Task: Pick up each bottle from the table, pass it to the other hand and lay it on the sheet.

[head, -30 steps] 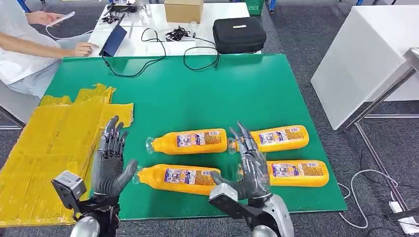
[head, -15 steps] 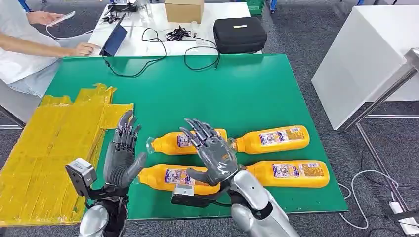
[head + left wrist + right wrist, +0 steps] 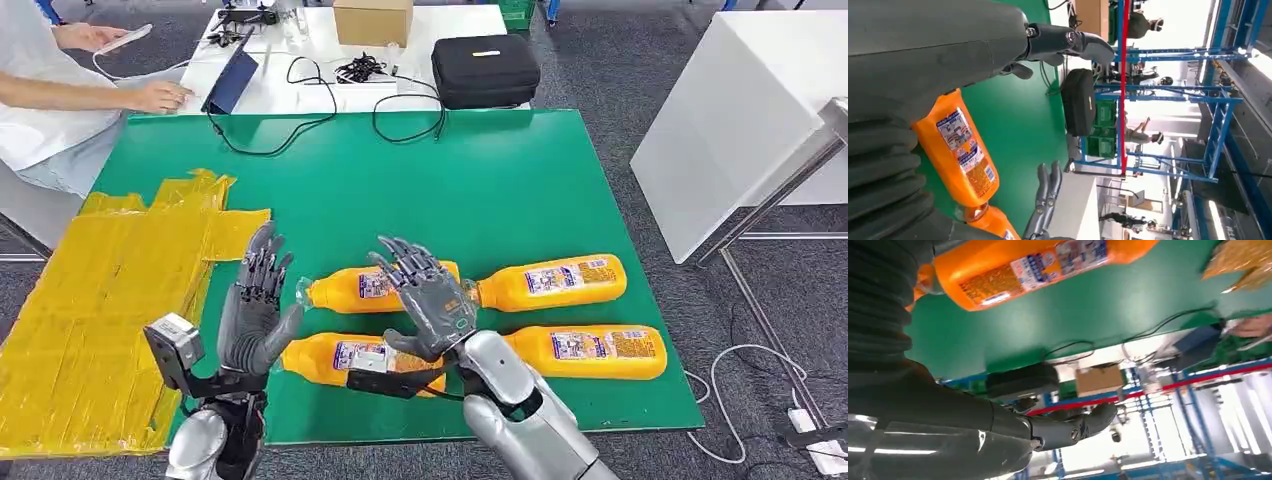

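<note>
Landmark: green mat [image 3: 500, 180].

Nearest the robot, both hands raised over the mat's near edge. Left hand [image 3: 255, 315]: fingers apart, holding nothing, just beside the cap end of the near-left bottle [image 3: 350, 358]. Right hand [image 3: 430, 305]: fingers spread, empty, above the near-left and far-left bottle [image 3: 380, 285].

Change over the last second: right hand swung from the mat's right-hand bottles to the middle; in the last half second it barely shifted. Left hand crept inward, closer to the right. Bottles unmoved.

Reading: looks like a handover posture, yet neither hand carries anything. No bottle picked; all four lie flat on the mat's near half, near-right bottle [image 3: 595, 350] and far-right bottle [image 3: 555, 280] included. A grasp has to come first.

Yellow sheet [image 3: 100, 310] overlaps the mat's left edge, bare of bottles, well apart from them.

Beyond the mat's far edge: white table [image 3: 320, 40] with black case [image 3: 485, 70], cardboard box [image 3: 372, 20], cables. A person's hand [image 3: 160, 97] rests at the far left corner.
</note>
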Robot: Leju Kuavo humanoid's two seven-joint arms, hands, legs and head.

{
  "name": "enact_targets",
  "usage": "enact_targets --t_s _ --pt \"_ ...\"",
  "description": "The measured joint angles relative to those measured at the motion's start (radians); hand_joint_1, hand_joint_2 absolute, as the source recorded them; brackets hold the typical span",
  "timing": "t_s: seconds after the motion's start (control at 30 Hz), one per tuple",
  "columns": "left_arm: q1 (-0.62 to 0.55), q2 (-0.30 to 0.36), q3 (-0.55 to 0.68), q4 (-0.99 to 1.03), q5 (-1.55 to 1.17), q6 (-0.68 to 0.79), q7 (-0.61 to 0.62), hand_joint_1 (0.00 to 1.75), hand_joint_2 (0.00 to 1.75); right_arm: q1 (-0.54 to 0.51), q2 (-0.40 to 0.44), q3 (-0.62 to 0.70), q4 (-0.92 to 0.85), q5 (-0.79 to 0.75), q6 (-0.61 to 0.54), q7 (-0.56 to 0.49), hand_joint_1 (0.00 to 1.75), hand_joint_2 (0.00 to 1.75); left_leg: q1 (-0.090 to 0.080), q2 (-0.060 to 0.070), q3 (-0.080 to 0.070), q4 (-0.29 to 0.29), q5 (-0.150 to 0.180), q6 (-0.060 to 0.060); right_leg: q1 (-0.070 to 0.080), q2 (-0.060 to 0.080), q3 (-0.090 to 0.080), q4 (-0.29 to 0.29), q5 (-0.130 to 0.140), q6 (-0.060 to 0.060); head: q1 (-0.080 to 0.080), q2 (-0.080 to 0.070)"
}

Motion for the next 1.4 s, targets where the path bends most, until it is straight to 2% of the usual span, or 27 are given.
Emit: enact_targets --t_s 0.17,0.63,0.83,1.4 --pt "0.000 0.000 0.001 0.002 -0.008 0.029 0.000 0.00 1.75 -0.007 0.000 -0.037 0.012 0.021 -0.023 0.039 0.00 1.75 0.000 0.000 0.000 0.000 0.000 0.000 0.000 0.000 0.000 0.000 0.000 0.000 0.000 0.000" --pt "0.000 0.000 0.012 0.002 -0.012 0.030 0.000 0.00 1.75 -0.020 0.001 -0.083 0.036 0.057 -0.019 0.050 0.00 1.75 0.000 0.000 0.000 0.000 0.000 0.000 0.000 0.000 0.000 0.000 0.000 0.000 0.000 0.000" --pt "-0.009 0.000 0.013 0.012 -0.012 0.029 -0.001 0.00 1.75 -0.074 0.015 -0.082 0.104 0.048 0.037 0.033 0.00 1.75 0.000 0.000 0.000 0.000 0.000 0.000 0.000 0.000 0.000 0.000 0.000 0.000 0.000 0.000" --pt "-0.039 0.000 0.011 0.045 -0.003 0.028 -0.003 0.00 1.75 -0.191 0.055 -0.058 0.230 0.033 0.081 0.004 0.00 1.75 0.000 0.000 0.000 0.000 0.001 0.000 0.000 0.000 0.000 0.000 0.000 0.000 0.000 0.000"
